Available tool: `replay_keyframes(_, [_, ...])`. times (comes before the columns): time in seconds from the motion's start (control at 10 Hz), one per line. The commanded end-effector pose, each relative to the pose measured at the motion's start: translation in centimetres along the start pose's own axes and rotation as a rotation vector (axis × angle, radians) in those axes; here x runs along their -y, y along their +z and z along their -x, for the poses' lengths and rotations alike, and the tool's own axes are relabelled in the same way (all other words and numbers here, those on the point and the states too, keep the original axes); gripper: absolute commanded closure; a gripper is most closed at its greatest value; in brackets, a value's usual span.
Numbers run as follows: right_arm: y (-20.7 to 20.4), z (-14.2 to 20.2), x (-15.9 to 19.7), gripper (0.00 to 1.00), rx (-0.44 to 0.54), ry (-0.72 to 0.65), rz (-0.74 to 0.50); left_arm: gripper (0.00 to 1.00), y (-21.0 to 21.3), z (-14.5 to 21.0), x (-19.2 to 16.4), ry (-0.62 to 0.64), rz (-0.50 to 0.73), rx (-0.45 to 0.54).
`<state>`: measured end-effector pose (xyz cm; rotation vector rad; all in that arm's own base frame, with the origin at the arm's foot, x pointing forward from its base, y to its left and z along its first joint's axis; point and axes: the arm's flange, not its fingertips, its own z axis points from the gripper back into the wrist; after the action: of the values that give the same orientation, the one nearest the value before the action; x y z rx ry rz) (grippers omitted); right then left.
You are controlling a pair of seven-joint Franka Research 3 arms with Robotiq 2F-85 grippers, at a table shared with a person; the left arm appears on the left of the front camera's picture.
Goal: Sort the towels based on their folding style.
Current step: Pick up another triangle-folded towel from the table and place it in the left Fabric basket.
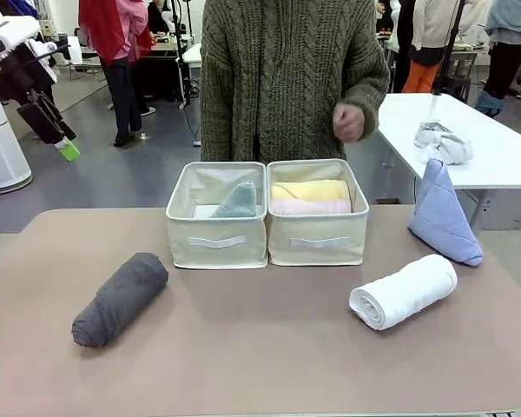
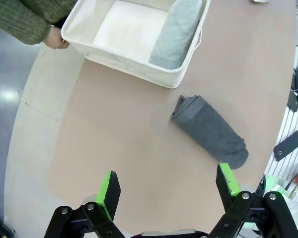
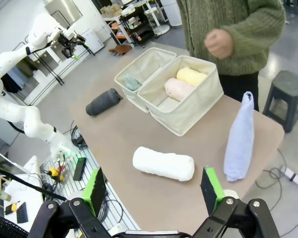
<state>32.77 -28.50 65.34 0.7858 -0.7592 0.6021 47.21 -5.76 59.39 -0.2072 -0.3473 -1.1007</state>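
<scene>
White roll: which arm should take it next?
Right. The white roll lies on the robot's right, just ahead of the open right gripper. The open left gripper faces the grey roll, over on the left.

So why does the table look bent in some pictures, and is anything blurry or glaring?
Front view: even light, sharp, a soft shadow under the white towel. Left wrist view: the wide-angle lens bows the table edge, and there is a bright glare spot on the grey floor. Right wrist view: scene tilted, sharp.
</scene>
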Motion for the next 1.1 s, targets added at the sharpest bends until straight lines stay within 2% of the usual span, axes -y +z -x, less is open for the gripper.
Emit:
replay_keyframes(0.0, [0.1, 0.0, -0.1, 0.00, 0.009, 0.019, -0.012, 0.00, 0.4, -0.2, 0.1, -0.030, 0.006, -0.002])
replay_keyframes(0.4, [0.1, 0.0, -0.1, 0.00, 0.009, 0.019, -0.012, 0.00, 0.1, -0.4, 0.2, -0.012, 0.002, 0.002])
replay_keyframes(0.7, [0.1, 0.0, -0.1, 0.00, 0.009, 0.019, -0.012, 0.00, 4.9, 6.6, -6.1, -0.148, 0.287, 0.342])
replay_keyframes(0.8, [0.1, 0.0, -0.1, 0.00, 0.009, 0.019, -0.012, 0.00, 6.9, 9.3, -7.6, -0.198, 0.316, 0.435])
replay_keyframes(0.9, [0.1, 0.0, -0.1, 0.00, 0.009, 0.019, -0.012, 0.00, 8.4, 11.9, -9.1, -0.251, 0.293, 0.493])
replay_keyframes(1.0, [0.1, 0.0, -0.1, 0.00, 0.009, 0.019, -0.012, 0.00, 9.9, 14.1, -10.8, -0.248, 0.250, 0.528])
